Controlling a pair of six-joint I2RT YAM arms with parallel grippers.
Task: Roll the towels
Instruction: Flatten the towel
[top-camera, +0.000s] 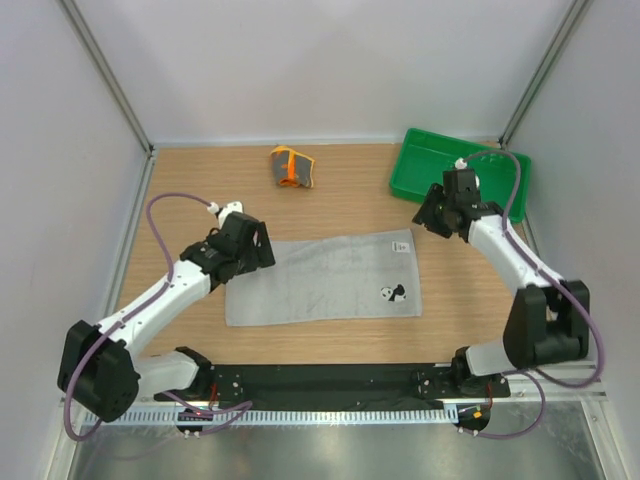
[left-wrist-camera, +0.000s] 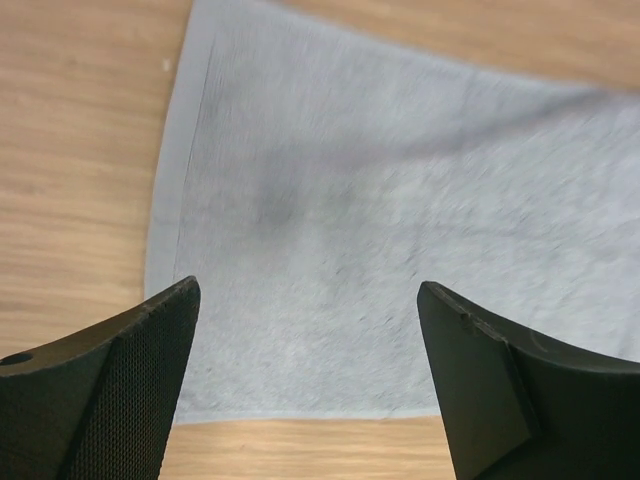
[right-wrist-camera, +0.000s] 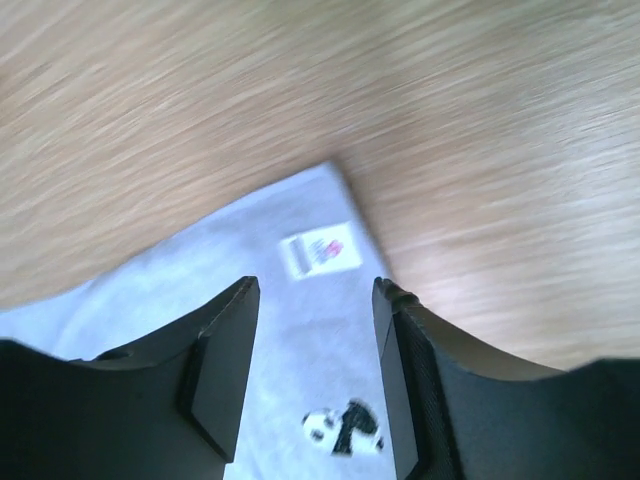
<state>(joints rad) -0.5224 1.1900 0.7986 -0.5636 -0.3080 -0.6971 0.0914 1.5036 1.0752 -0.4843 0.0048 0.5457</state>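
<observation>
Left hand (top-camera: 258, 248), released, hangs over the grey towel (top-camera: 330, 282) at its left edge; right hand (top-camera: 428, 217), released, over its far-right corner. Green tray (top-camera: 404, 172) sits at the far-right corner of the bench (top-camera: 200, 185).

We can't read any text, no. or brand anywhere. Closest thing: a small white label (right-wrist-camera: 320, 254) on the grey towel (top-camera: 320, 280), near its corner, w/ a reddish mark and print too blurred to make out. Just below it there's a b/w panda picture (right-wrist-camera: 343, 430), no words.
</observation>
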